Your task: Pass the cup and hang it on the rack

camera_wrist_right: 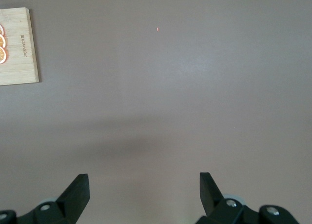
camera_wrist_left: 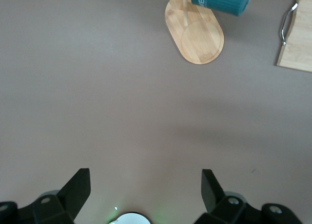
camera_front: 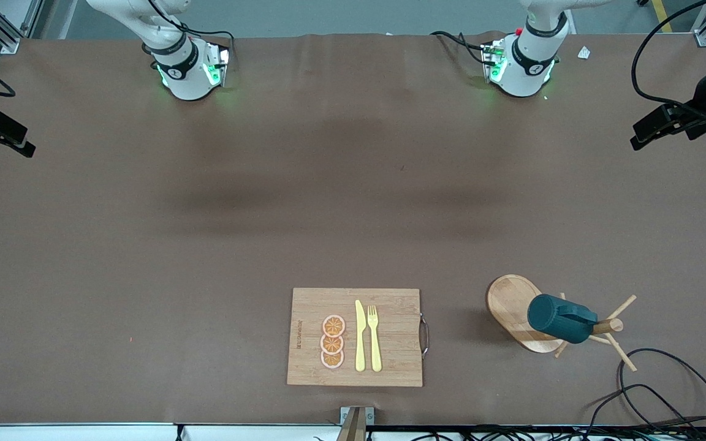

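The dark teal cup (camera_front: 558, 317) hangs tilted on a peg of the light wooden rack (camera_front: 510, 303), which stands near the front camera toward the left arm's end of the table. The left wrist view shows the rack's oval base (camera_wrist_left: 197, 36) and the cup (camera_wrist_left: 222, 0) above it. My left gripper (camera_wrist_left: 146, 177) is open and empty, high over bare table, well away from the rack. My right gripper (camera_wrist_right: 144, 179) is open and empty too, over bare table. In the front view the arms' bases show; both grippers are at the side edges of that view.
A bamboo cutting board (camera_front: 396, 306) with a yellow knife (camera_front: 360, 337), a yellow fork (camera_front: 374, 337) and orange slices (camera_front: 333, 342) lies beside the rack, near the front camera. Black cables (camera_front: 665, 392) loop at the near corner by the rack. My grippers show at both table ends.
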`<state>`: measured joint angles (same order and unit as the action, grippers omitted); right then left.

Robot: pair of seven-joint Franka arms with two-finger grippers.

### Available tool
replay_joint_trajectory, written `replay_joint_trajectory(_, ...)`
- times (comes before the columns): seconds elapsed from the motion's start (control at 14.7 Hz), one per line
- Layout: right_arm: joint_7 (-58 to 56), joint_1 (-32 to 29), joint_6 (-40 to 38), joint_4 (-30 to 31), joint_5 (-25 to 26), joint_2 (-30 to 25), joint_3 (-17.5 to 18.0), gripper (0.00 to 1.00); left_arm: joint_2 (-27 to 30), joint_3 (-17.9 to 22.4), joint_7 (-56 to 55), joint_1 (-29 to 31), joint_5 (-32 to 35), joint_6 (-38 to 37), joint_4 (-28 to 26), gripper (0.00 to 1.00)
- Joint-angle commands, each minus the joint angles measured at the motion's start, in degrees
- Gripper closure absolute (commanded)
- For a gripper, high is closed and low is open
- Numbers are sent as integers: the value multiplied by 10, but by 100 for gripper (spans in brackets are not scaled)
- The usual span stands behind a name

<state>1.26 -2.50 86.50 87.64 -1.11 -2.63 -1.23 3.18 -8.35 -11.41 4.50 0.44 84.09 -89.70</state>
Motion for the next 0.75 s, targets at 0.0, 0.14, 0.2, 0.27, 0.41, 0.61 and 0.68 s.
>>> replay_joint_trajectory(0.0, 3, -4, -5, -4, 1, -1, 4, 0, 23, -13, 31, 2, -7, -7, -19, 0)
replay_joint_trajectory(0.14, 3, -3, -5, -4, 1, -1, 4, 0, 22, -14, 31, 2, -6, -10, -14, 0)
replay_joint_trajectory(0.2, 3, -4, -5, -4, 1, -1, 4, 0, 22, -14, 33, 2, -6, -10, -14, 0)
replay_joint_trajectory(0.27, 3, -3, -5, -4, 1, -1, 4, 0, 21, -14, 34, 2, -6, -10, -13, 0)
replay_joint_trajectory(0.41, 3, -3, -5, -4, 1, -1, 4, 0, 19, -14, 44, 2, -6, -10, -10, 0)
replay_joint_trajectory(0.61, 3, -4, -5, -3, 1, -1, 4, 0, 14, -14, 45, 2, -5, -9, 1, 0)
replay_joint_trajectory(0.68, 3, -4, -5, -4, 1, -1, 4, 0, 14, -14, 45, 2, -5, -9, 1, 0)
